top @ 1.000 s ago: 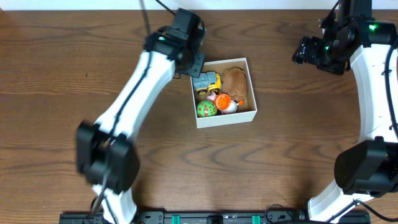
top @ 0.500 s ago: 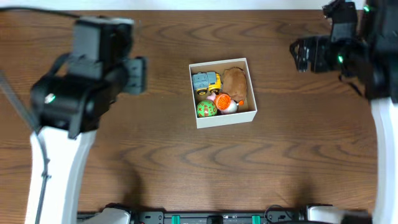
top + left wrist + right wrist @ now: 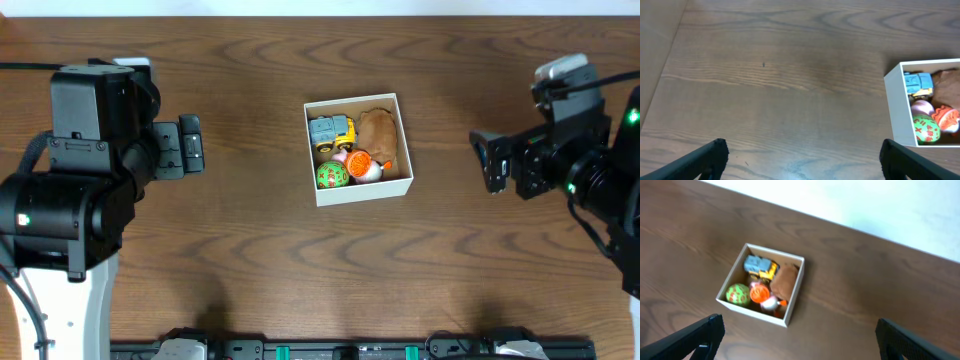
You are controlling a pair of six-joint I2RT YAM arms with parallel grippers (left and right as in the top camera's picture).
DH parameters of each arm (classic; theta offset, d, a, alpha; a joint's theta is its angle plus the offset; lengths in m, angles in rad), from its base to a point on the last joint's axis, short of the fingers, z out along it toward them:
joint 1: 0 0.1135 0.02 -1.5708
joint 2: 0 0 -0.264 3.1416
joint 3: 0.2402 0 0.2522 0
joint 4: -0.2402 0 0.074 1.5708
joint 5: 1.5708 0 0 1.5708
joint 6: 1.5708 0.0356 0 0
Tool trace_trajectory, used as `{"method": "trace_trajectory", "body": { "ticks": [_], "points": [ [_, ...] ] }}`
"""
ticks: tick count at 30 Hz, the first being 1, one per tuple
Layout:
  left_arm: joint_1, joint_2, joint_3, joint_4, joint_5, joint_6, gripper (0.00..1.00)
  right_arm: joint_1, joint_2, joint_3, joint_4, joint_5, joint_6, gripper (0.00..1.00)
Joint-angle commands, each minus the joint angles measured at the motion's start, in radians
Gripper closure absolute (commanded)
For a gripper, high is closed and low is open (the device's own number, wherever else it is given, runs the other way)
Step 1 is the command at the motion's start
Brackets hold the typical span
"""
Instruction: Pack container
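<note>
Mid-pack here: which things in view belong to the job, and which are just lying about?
Job: white-walled square cardboard container; inside it, blue-and-yellow toy truck, brown plush toy, green patterned ball, orange-and-white toy.
Just there: brown wooden table; left gripper and right gripper, both open, holding nothing.

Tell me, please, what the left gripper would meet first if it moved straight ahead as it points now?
Probably the bare table: the left gripper frames only wood in its wrist view, with the container off to one side; depth is unclear.
</note>
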Motion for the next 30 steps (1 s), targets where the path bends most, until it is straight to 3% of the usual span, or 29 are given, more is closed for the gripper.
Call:
{"method": "trace_trajectory", "body": {
  "ticks": [1, 30],
  "points": [
    [0.006, 0.004, -0.011, 0.0, -0.019, -0.007, 0.02, 0.006, -0.002, -0.039, 0.004, 0.032, -0.012, 0.01],
    [0.006, 0.01, -0.011, 0.0, -0.02, -0.007, 0.02, 0.005, 0.023, -0.045, 0.0, 0.055, 0.003, 0.01]
  ]
}}
